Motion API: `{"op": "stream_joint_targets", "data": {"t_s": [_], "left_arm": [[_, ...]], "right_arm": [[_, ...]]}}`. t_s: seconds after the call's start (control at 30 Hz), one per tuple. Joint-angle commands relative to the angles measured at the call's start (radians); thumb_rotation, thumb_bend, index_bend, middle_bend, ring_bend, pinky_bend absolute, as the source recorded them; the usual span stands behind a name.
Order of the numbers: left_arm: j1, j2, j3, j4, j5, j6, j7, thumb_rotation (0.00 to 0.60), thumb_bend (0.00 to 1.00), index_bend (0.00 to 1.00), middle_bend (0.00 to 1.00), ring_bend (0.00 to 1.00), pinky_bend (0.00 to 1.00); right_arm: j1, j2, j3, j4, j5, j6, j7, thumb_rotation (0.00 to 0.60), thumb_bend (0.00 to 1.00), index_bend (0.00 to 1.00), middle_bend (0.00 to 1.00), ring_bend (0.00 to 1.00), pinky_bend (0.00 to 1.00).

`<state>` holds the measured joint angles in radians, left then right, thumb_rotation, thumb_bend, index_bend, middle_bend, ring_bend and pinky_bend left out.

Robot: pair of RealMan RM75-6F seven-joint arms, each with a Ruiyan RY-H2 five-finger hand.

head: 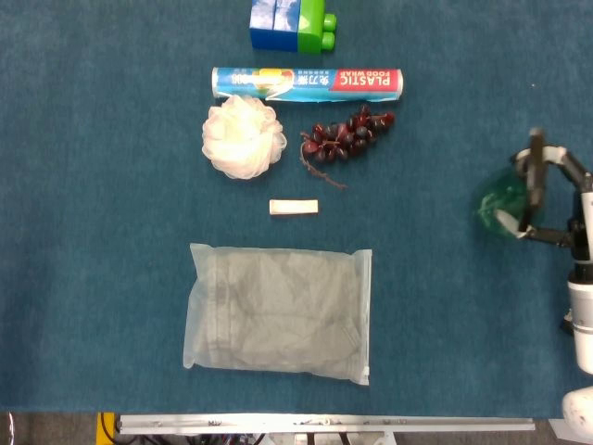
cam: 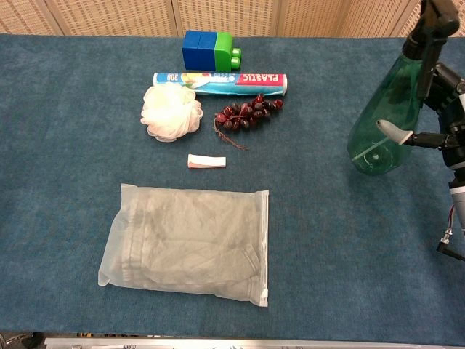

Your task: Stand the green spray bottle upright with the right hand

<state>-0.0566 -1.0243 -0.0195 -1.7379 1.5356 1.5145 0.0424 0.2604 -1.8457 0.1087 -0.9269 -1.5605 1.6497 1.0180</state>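
At frame edge, right hand (cam: 445, 109) half-hidden behind bottle (cam: 385, 116).

Right hand (head: 567, 209) fingers (head: 506, 221) hold the green spray bottle (head: 506, 197) upright.

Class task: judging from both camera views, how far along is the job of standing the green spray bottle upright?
Nearly finished. Done: the green spray bottle looks upright in the chest view, base down on the blue table, nozzle on top. In hand: the right hand is around it, a finger across its front. Left: let go and see whether it stands by itself.
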Motion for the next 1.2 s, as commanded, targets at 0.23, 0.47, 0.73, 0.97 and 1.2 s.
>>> {"op": "stream_joint_targets", "data": {"t_s": [0.23,0.47,0.73,0.97,1.2], "left_arm": [[-0.001,-0.001,0.0,0.002,-0.002,-0.003,-0.002,0.6,0.6,0.31,0.57,0.54,0.96],[-0.002,-0.001,0.001,0.003,-0.004,-0.006,-0.003,0.6,0.6,0.31,0.57,0.54,0.96],[-0.004,-0.003,0.001,0.007,-0.007,-0.012,-0.006,0.6,0.6,0.31,0.57,0.54,0.96],[-0.005,-0.005,0.001,0.009,-0.01,-0.015,-0.006,0.6,0.6,0.31,0.57,0.54,0.96],[-0.005,-0.005,0.001,0.01,-0.01,-0.016,-0.009,0.6,0.6,0.31,0.57,0.54,0.96]], "right_arm": [[-0.016,-0.082,0.031,0.132,0.043,-0.012,0.116,0.6,0.18,0.54,0.64,0.49,0.47],[-0.014,-0.11,0.044,0.187,0.052,-0.018,0.154,0.6,0.18,0.54,0.64,0.49,0.47],[-0.015,-0.128,0.051,0.243,0.058,-0.021,0.196,0.6,0.18,0.54,0.64,0.49,0.47],[-0.017,-0.133,0.038,0.282,0.053,-0.041,0.209,0.6,0.18,0.55,0.64,0.49,0.47],[-0.022,-0.143,0.021,0.321,0.042,-0.042,0.218,0.6,0.06,0.55,0.63,0.49,0.47]]}}
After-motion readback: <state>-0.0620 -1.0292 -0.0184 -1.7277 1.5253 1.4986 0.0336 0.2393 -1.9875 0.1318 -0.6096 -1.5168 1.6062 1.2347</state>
